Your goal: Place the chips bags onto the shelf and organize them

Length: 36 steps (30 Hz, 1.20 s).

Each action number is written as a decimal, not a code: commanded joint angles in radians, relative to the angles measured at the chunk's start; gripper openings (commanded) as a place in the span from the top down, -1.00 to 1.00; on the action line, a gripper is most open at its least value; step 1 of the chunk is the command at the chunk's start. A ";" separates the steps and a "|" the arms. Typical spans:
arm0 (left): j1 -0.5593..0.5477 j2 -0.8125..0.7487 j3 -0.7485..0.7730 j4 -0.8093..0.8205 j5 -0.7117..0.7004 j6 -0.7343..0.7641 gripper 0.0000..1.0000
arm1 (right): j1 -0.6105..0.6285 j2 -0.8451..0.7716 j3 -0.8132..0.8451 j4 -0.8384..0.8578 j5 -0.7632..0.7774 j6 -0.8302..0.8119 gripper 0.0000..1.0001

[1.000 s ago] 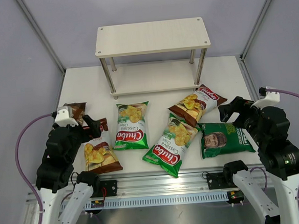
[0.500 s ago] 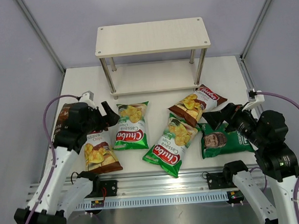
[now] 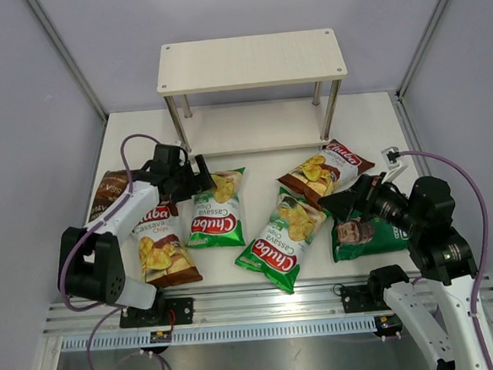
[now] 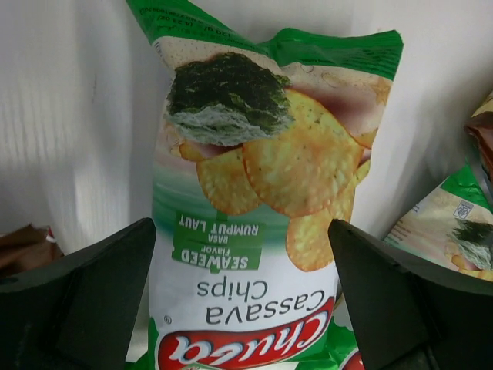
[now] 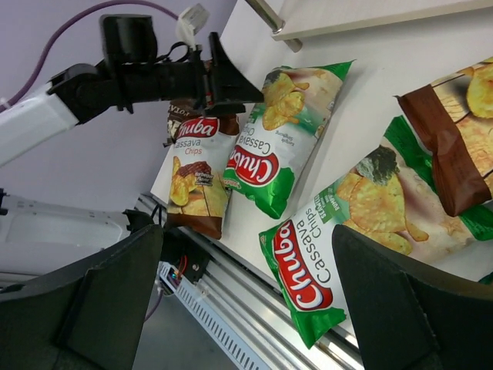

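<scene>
Chip bags (image 3: 217, 209) were glossy, crinkled plastic film; shelf (image 3: 250, 60) boards pale matt wood-grain on shiny smooth metal legs (image 3: 176, 126); table (image 3: 133, 138) smooth matt white; front rail (image 3: 265, 329) ribbed bare metal; left gripper (image 4: 240, 227) fingers (image 4: 85, 301) matt black plastic.

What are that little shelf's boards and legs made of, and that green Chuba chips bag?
Shelf boards: probably laminate or wood-look board; pale cream, matte, with faint grain lines.
Legs: likely metal; thin silver tubes with a bright sheen.
Green Chuba bag: seemingly glossy printed plastic film; it is crinkled and catches the light.
</scene>
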 commanded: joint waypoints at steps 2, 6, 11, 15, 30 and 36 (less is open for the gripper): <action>0.003 0.092 0.036 0.138 0.046 0.018 -0.92 | -0.003 0.013 -0.005 0.052 -0.084 0.002 -0.99; 0.003 0.123 -0.025 0.204 0.068 -0.005 -0.58 | -0.005 0.021 -0.038 0.076 -0.139 0.011 -0.99; -0.010 0.108 -0.111 0.313 0.095 -0.058 -0.11 | -0.003 0.050 -0.087 0.133 -0.193 0.031 -0.99; -0.030 0.074 -0.183 0.403 0.103 -0.143 0.19 | -0.003 0.082 -0.110 0.197 -0.217 0.067 -0.99; -0.124 -0.439 -0.355 0.505 -0.055 -0.447 0.95 | 0.000 0.150 -0.209 0.358 -0.203 0.175 -0.99; -0.150 -0.647 -0.286 0.488 -0.087 -0.519 1.00 | 0.093 0.300 -0.309 0.766 -0.242 0.443 -0.99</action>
